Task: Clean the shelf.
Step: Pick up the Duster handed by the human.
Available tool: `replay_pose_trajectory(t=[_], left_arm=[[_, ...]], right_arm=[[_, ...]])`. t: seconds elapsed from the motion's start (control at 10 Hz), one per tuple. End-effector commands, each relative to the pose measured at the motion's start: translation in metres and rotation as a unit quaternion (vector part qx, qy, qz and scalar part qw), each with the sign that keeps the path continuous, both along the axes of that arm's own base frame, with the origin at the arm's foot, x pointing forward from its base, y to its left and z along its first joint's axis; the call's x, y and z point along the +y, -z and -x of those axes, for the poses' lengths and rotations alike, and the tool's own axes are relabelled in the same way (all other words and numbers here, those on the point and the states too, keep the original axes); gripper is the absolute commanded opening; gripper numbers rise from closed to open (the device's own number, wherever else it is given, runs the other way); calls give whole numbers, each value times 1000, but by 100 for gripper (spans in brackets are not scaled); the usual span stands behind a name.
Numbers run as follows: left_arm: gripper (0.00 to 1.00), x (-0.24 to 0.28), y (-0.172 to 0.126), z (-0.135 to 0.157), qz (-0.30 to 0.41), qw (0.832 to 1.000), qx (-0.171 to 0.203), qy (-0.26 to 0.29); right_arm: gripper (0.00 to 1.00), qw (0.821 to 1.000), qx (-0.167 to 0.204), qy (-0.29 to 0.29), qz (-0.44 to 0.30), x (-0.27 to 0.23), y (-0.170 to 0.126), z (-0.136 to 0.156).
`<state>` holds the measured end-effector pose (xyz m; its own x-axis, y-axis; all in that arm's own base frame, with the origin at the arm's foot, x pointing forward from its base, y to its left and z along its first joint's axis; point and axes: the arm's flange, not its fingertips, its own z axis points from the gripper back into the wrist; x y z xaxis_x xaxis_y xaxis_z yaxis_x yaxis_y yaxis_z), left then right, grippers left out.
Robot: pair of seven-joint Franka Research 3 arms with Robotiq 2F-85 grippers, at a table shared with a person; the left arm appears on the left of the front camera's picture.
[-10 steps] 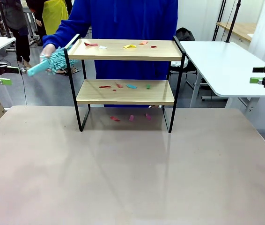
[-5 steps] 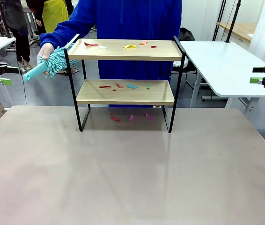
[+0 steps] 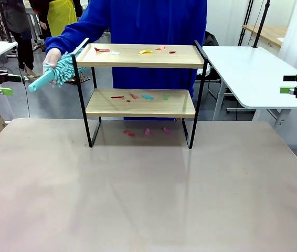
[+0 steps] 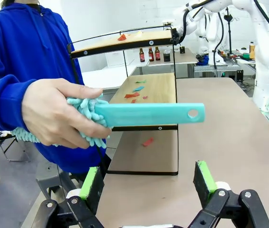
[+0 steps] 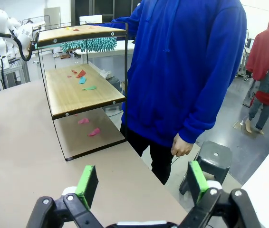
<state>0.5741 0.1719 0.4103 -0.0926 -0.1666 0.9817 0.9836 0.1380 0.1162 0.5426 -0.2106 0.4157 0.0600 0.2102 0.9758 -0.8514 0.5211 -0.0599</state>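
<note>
The person (image 3: 154, 31) in the blue hoodie is standing at the top centre of the front view, behind the shelf (image 3: 138, 111). The shelf is standing upright on the far middle of the table, upper centre of the frame. At upper left, beside the shelf's top rail, the person's hand (image 3: 51, 56) is gripping the fluffy head of a teal microfibre duster (image 3: 59, 71), so the plastic handle is pointing outward. In the left wrist view that handle is lying across mid-frame, above the pads.

The left gripper (image 3: 11, 84) is hanging at the left edge with its fingers wide apart and nothing between them. The right gripper (image 3: 287, 84) at the right edge is likewise spread and empty.

Cleaning is, by my judgement, not yet beginning. Coloured paper scraps are lying on the top board (image 3: 145, 52) and on the lower board (image 3: 147, 96), and more scraps (image 3: 147, 132) are lying on the tabletop beneath the shelf. Taking the duster and sweeping all levels is what seems left.

The beige table (image 3: 148, 199) is filling the lower frame, matte and faintly reflecting the shelf. A white side table (image 3: 248, 73) is standing at right, in a workshop with grey flooring.
</note>
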Motion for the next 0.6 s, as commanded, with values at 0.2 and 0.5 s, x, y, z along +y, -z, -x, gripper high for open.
replay_pose_trajectory(t=[0.2, 0.5], left_arm=[[100, -10, -62, 11, -45, 999, 14, -22], [100, -55, -146, 38, -176, 968, 92, -156]], right_arm=[[100, 1000, -2, 1, -1, 2, -2, 1], [100, 1000, -2, 1, -1, 2, -2, 1]])
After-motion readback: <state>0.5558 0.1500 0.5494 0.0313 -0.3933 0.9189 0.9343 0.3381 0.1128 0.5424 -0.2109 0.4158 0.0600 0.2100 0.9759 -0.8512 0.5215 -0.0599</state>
